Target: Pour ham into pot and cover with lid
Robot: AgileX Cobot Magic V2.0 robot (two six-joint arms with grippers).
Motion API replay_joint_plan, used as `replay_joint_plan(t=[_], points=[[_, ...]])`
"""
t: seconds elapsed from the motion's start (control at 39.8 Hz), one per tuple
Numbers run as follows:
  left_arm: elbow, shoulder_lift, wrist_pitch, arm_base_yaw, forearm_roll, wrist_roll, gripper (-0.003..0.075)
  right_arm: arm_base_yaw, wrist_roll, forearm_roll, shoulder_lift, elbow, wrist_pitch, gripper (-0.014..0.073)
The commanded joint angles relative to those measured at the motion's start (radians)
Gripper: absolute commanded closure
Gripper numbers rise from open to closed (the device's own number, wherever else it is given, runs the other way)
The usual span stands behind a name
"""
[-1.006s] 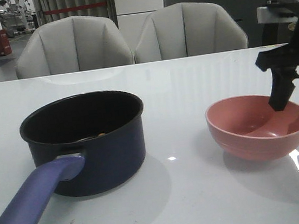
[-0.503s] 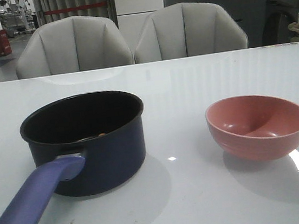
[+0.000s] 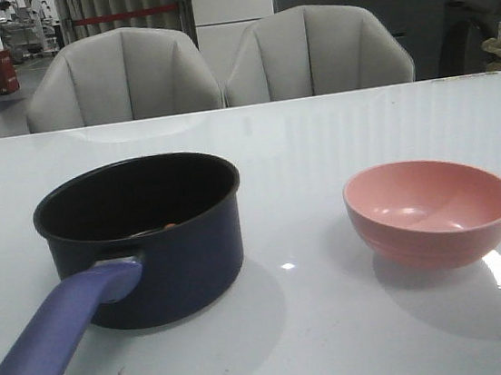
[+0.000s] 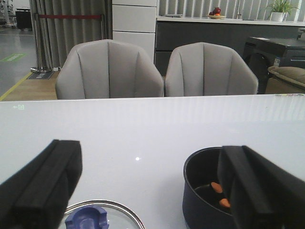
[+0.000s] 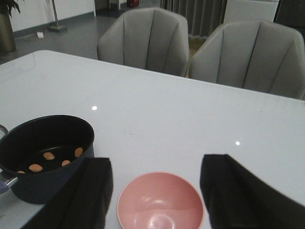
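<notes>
So the right arm is gone from the front view now. A second ago its dark gripper was dipping into the pink bowl [image 3: 432, 211] at the right of the frame, half a second ago it was still partly in shot at the top right corner, and now the bowl sits alone on the white table [image 3: 340, 323], upright and empty.

The ham [image 5: 48, 156] is in the pot [image 3: 142, 237]: the right wrist view shows a few orange chunks on the dark bottom, lower left of that frame, and the left wrist view catches a couple too. In the front view the pot sits left of centre with its purple handle [image 3: 55, 344] running off toward the lower left corner.

So I'd say the pour is done and the bowl is set back down. What's left is the cover. The lid [image 4: 102, 217] lies flat on the table at the bottom of the left wrist view, blue knob up, just beside the pot and not on it.

Left gripper [image 4: 152, 186] is spread wide, nothing in it, hanging right over the lid area. Right gripper [image 5: 155, 191] is also released and empty, above the bowl.

My guess: left arm goes for the knob next.
</notes>
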Motion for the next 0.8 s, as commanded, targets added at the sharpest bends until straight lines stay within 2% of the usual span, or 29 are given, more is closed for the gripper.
replay_joint_plan(t=[0.0, 0.15, 0.3, 0.4, 0.5, 0.63, 0.78], points=[[-0.027, 0.01, -0.084, -0.006, -0.007, -0.001, 0.0092, 0.0, -0.011, 0.006, -0.121, 0.047, -0.081, 0.0085], [-0.027, 0.01, -0.076, -0.006, -0.007, -0.001, 0.0092, 0.0, -0.012, 0.006, -0.268, 0.161, -0.08, 0.0085], [-0.027, 0.01, -0.07, -0.006, -0.007, -0.001, 0.0092, 0.0, -0.012, 0.006, -0.303, 0.229, -0.093, 0.0111], [-0.027, 0.01, -0.05, -0.006, 0.002, -0.001, 0.0092, 0.0, -0.012, 0.006, -0.302, 0.229, -0.089, 0.0263], [-0.027, 0.016, -0.019, -0.006, 0.019, -0.001, 0.0092, 0.0, -0.012, 0.006, -0.302, 0.23, -0.075, 0.047], [-0.055, 0.062, 0.022, -0.004, 0.019, -0.012, 0.0092, 0.0, -0.012, 0.006, -0.302, 0.23, -0.075, 0.0442], [-0.144, 0.19, 0.122, 0.037, 0.046, -0.136, 0.0092, 0.0, -0.012, 0.006, -0.302, 0.23, -0.075, 0.0442]])
